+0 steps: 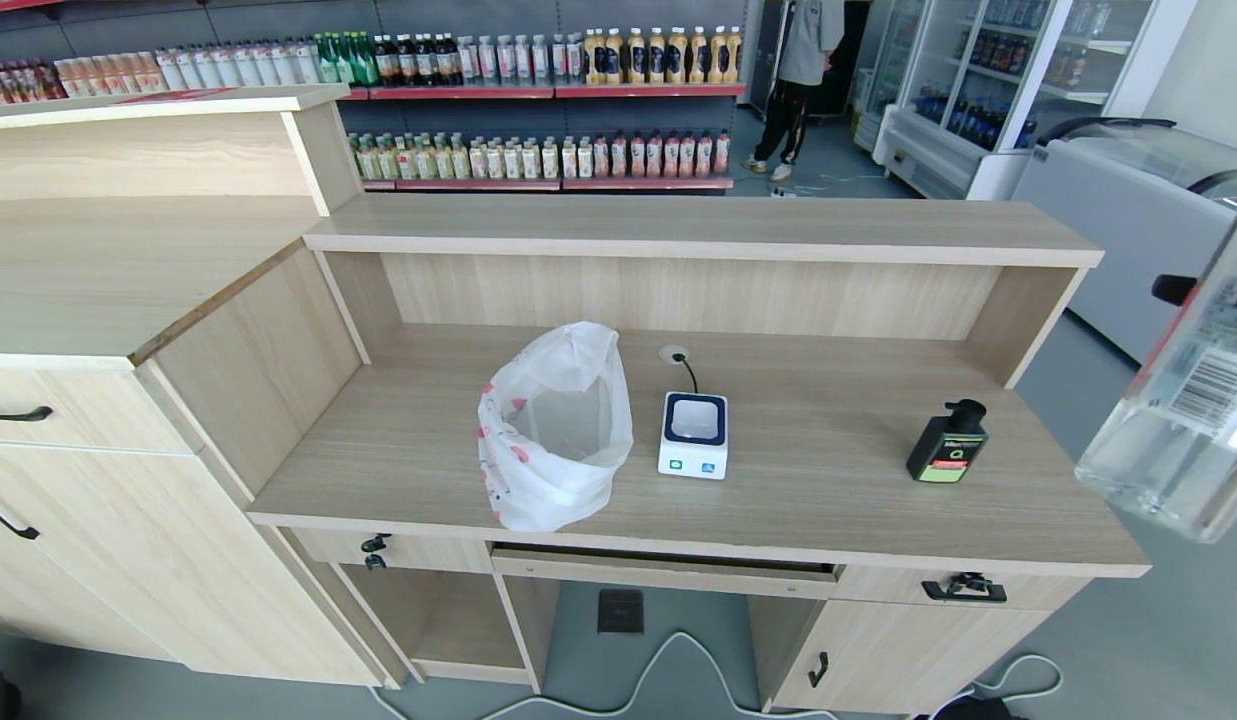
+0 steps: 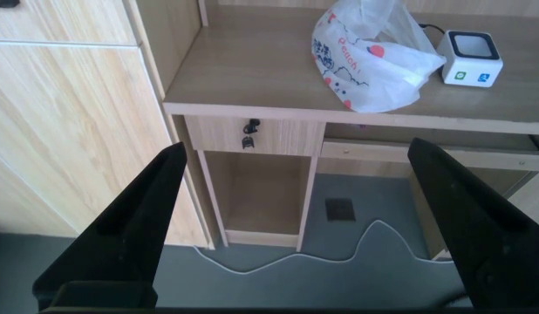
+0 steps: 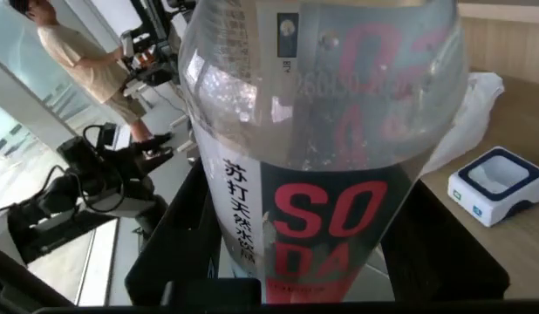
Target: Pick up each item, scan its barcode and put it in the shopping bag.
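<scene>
Soda bottle (image 1: 1188, 400) is pinched in the right gripper (image 3: 313, 257), held up beside the bench's (image 1: 778, 420) right edge; left gripper (image 2: 297, 150) hangs spread wide.

Clear bottle (image 1: 1173, 440): white label patch with barcode (image 1: 1214, 386); digits beside it too small to read. Same bottle close up (image 3: 322, 148): large red Latin capitals on dark band, column of black Chinese characters on white strip, faint stamped digit row above. On shopping bag (image 1: 553, 430): red lettering, reading "Peach". On scanner (image 1: 693, 435): green and blue square icons. Dark pump bottle (image 1: 946, 445): green label, print too small.
</scene>
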### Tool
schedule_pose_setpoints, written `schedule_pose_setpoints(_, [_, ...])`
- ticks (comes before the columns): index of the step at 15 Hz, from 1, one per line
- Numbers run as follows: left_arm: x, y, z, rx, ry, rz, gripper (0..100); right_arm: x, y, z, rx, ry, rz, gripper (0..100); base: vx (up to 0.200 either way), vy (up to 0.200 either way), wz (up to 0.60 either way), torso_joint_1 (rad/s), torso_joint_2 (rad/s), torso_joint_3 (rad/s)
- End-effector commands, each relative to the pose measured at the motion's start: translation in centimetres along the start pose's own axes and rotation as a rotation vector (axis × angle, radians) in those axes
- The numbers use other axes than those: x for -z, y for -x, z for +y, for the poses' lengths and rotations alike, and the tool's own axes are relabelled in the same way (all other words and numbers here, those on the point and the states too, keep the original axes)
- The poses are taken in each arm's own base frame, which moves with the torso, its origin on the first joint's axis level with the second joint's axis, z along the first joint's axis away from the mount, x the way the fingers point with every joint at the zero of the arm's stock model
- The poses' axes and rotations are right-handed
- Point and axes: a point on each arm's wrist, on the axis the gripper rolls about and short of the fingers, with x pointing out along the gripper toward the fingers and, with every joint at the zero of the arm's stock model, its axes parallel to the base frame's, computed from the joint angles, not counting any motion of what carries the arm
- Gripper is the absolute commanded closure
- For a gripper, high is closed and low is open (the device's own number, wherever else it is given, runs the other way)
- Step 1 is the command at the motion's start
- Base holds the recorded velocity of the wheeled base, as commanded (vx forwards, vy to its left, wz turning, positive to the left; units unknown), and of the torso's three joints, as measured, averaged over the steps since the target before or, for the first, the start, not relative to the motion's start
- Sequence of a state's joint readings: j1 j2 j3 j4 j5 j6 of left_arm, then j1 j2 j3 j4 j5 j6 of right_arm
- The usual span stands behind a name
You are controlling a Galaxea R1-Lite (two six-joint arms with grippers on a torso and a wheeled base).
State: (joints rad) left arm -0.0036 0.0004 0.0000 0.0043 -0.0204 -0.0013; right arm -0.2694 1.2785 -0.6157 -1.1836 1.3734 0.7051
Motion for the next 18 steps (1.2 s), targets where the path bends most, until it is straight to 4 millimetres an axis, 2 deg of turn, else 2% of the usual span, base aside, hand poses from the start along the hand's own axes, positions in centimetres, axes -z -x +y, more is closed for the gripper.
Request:
schedule_pose_setpoints(1, [0.0,0.0,0.0,0.0,0.0,0.001,0,1.9,1.7,-4.4,0.189,-0.012,-0.043,100,0.0,0.0,0.0,0.0,0.0,0.0])
schedule_pose_setpoints(4, [0.0,0.0,0.0,-0.001,0.0,0.001,0,4.0,2.5,-8.5,0.325,0.122,-0.016,100,0.0,0.0,0.0,0.0,0.0,0.0])
schedule_pose_setpoints(5, [0.0,0.0,0.0,-0.001,0.0,0.001,0,4.6,2.6,-9.3,0.384,0.161,-0.004,100,0.0,0.0,0.0,0.0,0.0,0.0])
schedule_pose_setpoints(7, [0.0,0.0,0.0,-0.001,0.0,0.001,0,5.9,2.3,-11.2,0.683,0.259,0.075,100,0.0,0.0,0.0,0.0,0.0,0.0])
schedule_pose_setpoints(8, [0.0,0.0,0.0,-0.001,0.0,0.001,0,6.0,2.2,-11.6,0.766,0.263,0.121,100,0.0,0.0,0.0,0.0,0.0,0.0])
schedule_pose_setpoints(10, [0.0,0.0,0.0,-0.001,0.0,0.001,0,5.8,2.4,-11.8,0.777,0.265,0.142,100,0.0,0.0,0.0,0.0,0.0,0.0])
schedule_pose_setpoints(13, [0.0,0.0,0.0,-0.001,0.0,0.001,0,5.6,1.6,-11.0,0.796,0.398,0.225,100,0.0,0.0,0.0,0.0,0.0,0.0])
schedule_pose_setpoints(16, [0.0,0.0,0.0,-0.001,0.0,0.001,0,5.6,2.2,-10.5,1.039,0.502,0.371,100,0.0,0.0,0.0,0.0,0.0,0.0])
schedule_pose_setpoints(18, [0.0,0.0,0.0,-0.001,0.0,0.001,0,5.2,2.2,-10.2,1.092,0.537,0.386,100,0.0,0.0,0.0,0.0,0.0,0.0])
